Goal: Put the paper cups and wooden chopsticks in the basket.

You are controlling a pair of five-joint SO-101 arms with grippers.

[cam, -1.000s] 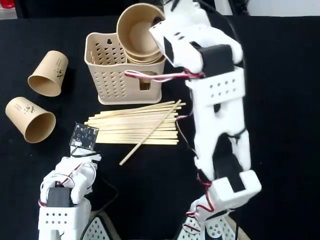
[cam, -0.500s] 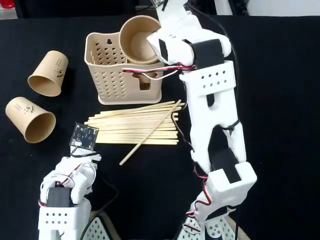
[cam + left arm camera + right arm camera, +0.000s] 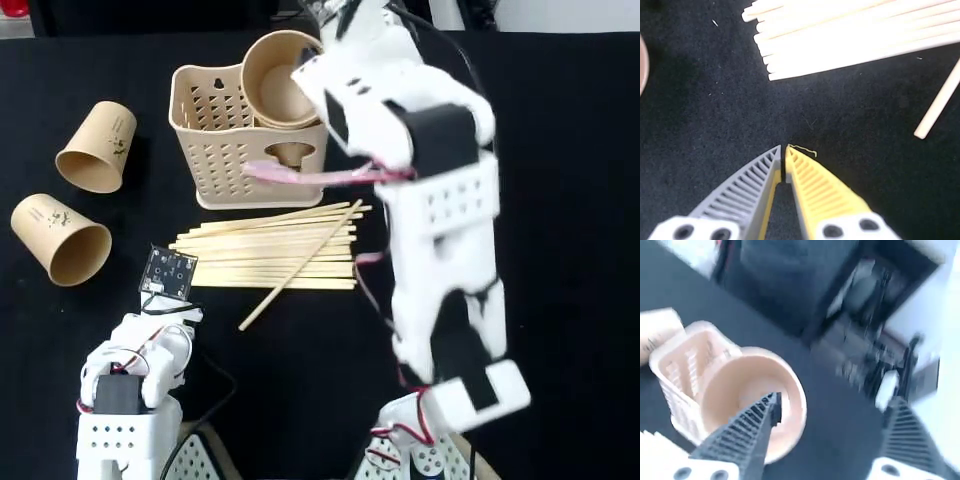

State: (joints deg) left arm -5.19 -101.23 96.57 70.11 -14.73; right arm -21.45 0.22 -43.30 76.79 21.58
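Now the right gripper [image 3: 835, 405] is hanging wide open over the basket [image 3: 215, 150] at the upper middle of the high view, just above the upright cup [image 3: 278, 85] sitting in it. An upper loose cup [image 3: 95, 147] and a lower loose cup [image 3: 62, 240] are lying on their sides at the left — the chopsticks [image 3: 270, 250] are lying piled just below the basket. The left gripper [image 3: 784, 150] is sitting pinched shut at the lower left, holding nothing.

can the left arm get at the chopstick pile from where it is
Probably yes: the left gripper, shut, points at the chopsticks with only black table between them. It would need to open first.
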